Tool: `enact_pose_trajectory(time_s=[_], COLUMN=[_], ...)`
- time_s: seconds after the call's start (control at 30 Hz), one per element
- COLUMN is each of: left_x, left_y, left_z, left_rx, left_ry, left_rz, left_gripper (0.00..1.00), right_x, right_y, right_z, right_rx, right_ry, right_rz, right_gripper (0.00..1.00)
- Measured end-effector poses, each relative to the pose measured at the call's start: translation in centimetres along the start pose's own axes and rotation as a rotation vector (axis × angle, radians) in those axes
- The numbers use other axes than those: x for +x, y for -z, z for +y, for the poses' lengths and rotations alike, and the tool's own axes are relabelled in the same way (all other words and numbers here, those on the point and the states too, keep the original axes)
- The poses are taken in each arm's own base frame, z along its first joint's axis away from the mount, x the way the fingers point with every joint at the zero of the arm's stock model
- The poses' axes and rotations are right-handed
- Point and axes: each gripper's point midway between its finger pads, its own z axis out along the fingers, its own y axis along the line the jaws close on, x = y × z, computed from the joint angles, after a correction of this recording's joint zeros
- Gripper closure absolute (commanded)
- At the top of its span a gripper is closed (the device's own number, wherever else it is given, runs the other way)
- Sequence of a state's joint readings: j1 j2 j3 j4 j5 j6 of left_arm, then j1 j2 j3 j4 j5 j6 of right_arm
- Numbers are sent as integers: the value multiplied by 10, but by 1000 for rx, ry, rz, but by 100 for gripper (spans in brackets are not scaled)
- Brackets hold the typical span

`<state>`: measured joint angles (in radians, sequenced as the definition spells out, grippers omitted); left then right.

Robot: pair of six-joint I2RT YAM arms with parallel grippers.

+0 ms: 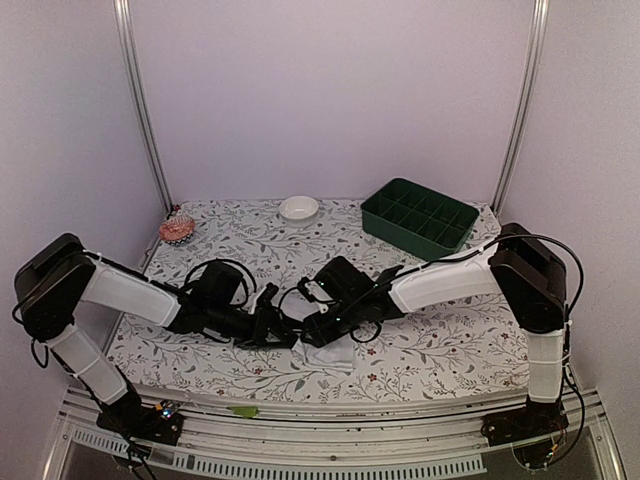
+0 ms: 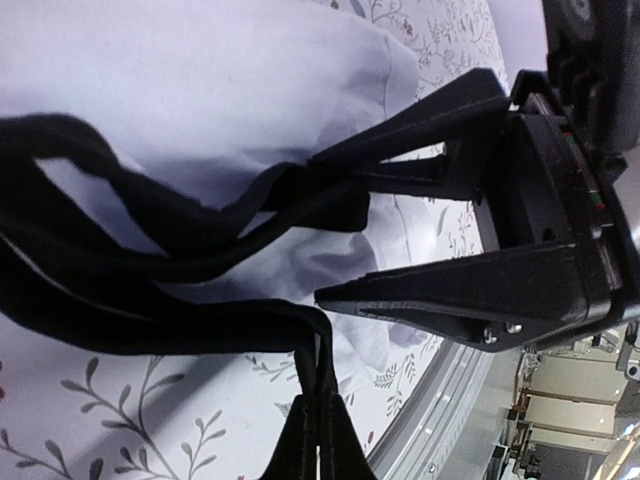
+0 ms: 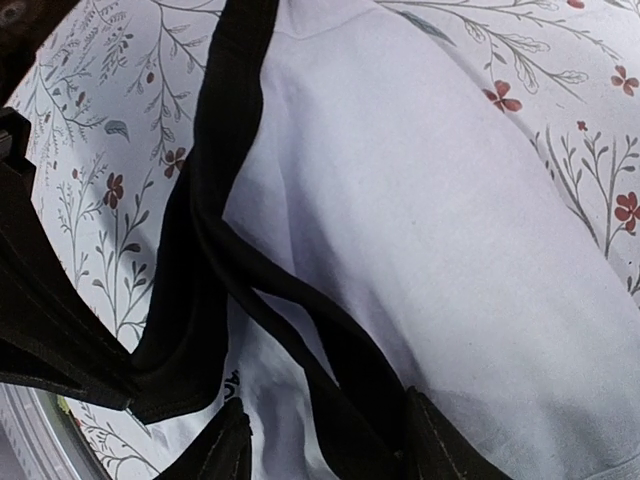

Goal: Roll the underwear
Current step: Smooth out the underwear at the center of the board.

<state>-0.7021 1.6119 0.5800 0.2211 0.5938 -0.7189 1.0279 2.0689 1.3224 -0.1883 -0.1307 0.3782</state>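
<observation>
At table (image 1: pixel 440 345) front, left arm (image 1: pixel 130 293), right arm (image 1: pixel 445 280) reach inward over underwear (image 1: pixel 330 355); left jaws pinch waistband (image 2: pixel 150 330); right jaws spread.

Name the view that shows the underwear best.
Right wrist: the underwear fills the frame, white fabric and black band unobstructed. Left wrist shows it too, partly behind the right gripper. The top view shows only a white corner poking out by that gripper.

High rear overview; close wrist views share underwear (image 3: pixel 450 250).
</observation>
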Motion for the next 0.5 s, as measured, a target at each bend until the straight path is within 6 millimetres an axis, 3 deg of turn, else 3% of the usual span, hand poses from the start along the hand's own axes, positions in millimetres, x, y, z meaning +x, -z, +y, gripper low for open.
enact_pose_trajectory(time_s=[0.27, 0.5], left_x=[32, 48], left_y=[8, 16], left_z=[19, 34], left_rx=[-96, -182], left_ry=[77, 124], left_rz=[115, 163], left_gripper=[100, 100], right_x=[9, 11], right_y=[8, 8], right_z=[11, 19], right_rx=[-78, -125], right_ry=[5, 9], right_rz=[8, 16], right_gripper=[44, 42])
